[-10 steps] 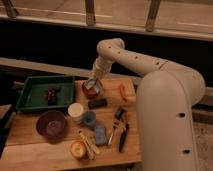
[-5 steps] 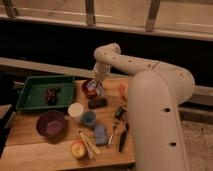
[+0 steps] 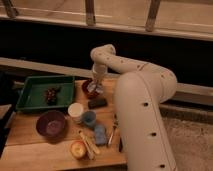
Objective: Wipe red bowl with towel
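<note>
We see the white arm (image 3: 145, 100) first. It fills the right side of the view, rises from the near edge and bends over at the top to reach down on the left. Under it lies the wooden table (image 3: 25, 152), which carries everything else. The green tray (image 3: 30, 90) sits at the table's far left, with a small dark cluster (image 3: 51, 94) inside it. We cannot make out what that cluster is. Nearer to us, in front of the tray, stands the purple bowl (image 3: 51, 125).

The red bowl (image 3: 85, 90) rests at the far edge of the table, just beside the tray's right wall. The gripper (image 3: 95, 87) comes down from above, right over this bowl, so that it covers the bowl's right half. Only the left part of the rim shows beside it. At its tip we notice a pale patch (image 3: 97, 91) lying within the bowl, but we cannot say whether this is the towel. We also cannot tell whether the gripper is clasped on anything or shut on nothing.

A dark block (image 3: 97, 102) lies just in front of the red bowl. A white cup (image 3: 75, 110) and a blue cup (image 3: 89, 118) stand side by side, touching or nearly so. Closer to us are a blue lump (image 3: 100, 134), a round yellow-red fruit (image 3: 78, 148) and some pale sticks (image 3: 88, 142) beside it.
</note>
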Controlling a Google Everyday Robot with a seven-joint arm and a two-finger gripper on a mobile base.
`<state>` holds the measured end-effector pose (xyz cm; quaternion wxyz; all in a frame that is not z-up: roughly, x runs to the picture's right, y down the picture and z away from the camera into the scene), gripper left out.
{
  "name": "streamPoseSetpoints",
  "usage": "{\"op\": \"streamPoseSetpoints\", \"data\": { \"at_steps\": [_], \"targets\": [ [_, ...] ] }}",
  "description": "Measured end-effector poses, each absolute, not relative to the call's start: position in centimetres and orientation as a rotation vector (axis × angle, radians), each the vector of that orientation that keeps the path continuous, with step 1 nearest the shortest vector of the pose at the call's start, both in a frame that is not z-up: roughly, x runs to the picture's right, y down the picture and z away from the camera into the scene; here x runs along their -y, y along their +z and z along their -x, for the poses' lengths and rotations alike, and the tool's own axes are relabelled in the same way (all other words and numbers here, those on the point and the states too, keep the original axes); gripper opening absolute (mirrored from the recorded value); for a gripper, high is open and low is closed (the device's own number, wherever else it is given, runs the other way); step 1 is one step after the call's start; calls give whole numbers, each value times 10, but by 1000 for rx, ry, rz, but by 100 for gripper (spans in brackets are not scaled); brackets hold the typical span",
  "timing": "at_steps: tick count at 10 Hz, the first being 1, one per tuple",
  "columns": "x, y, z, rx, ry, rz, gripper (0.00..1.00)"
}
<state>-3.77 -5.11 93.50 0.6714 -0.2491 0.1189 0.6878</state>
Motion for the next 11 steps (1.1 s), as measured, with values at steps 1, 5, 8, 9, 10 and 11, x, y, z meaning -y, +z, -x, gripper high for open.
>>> {"op": "streamPoseSetpoints", "data": {
  "at_steps": [1, 5, 8, 9, 10, 11],
  "targets": [
    [51, 941, 52, -258, 1530, 584, 0],
    [31, 927, 69, -234, 1472, 661, 0],
    [25, 909, 34, -289, 1468, 608, 0],
    [28, 907, 18, -308, 1473, 581, 0],
    [30, 906, 7, -317, 1481, 569, 0],
    [34, 907, -4, -322, 1491, 556, 0]
  ]
}}
